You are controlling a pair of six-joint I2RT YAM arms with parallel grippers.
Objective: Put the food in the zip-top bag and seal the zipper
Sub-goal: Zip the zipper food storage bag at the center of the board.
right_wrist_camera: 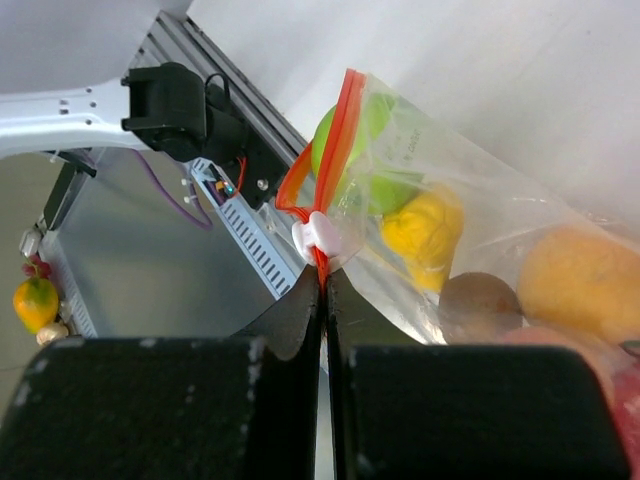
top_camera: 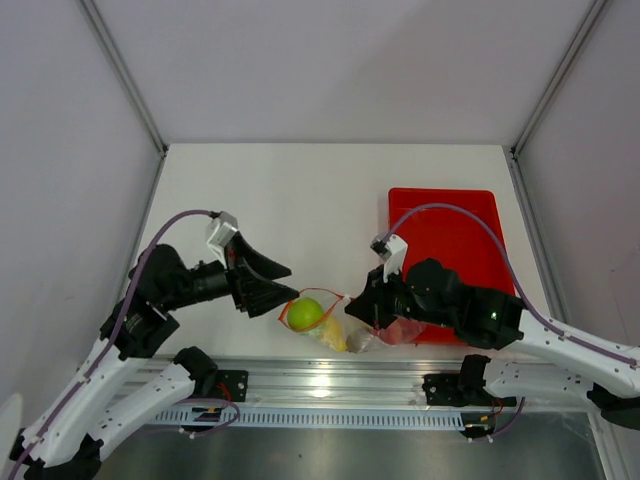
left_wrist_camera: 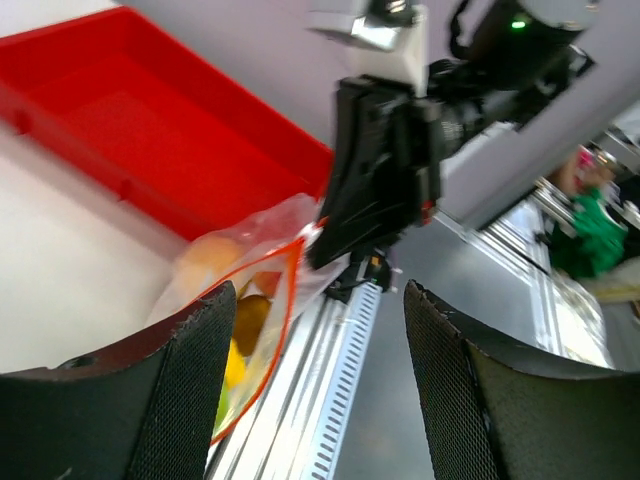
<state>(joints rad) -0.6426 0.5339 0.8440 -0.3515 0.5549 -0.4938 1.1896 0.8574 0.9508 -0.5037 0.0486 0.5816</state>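
Note:
The clear zip-top bag (top_camera: 340,328) lies at the table's near edge between the arms. It holds the food: a lime-green apple (right_wrist_camera: 365,150), a yellow pear (right_wrist_camera: 425,230), a brownish piece (right_wrist_camera: 480,305), an orange piece (right_wrist_camera: 580,295) and a red-pink piece (right_wrist_camera: 620,390). My right gripper (right_wrist_camera: 322,290) is shut on the orange-red zipper (right_wrist_camera: 345,110), just below its white slider (right_wrist_camera: 318,235). The zipper's far part still gapes. My left gripper (left_wrist_camera: 320,330) is open and empty, close to the bag's left end (left_wrist_camera: 250,250). The zipper edge (left_wrist_camera: 280,310) passes by its left finger (left_wrist_camera: 190,380).
A red rectangular tray (top_camera: 445,240) stands on the table at the right, behind my right arm. The aluminium rail (top_camera: 320,385) runs along the near edge just below the bag. White walls enclose the table at the left, back and right.

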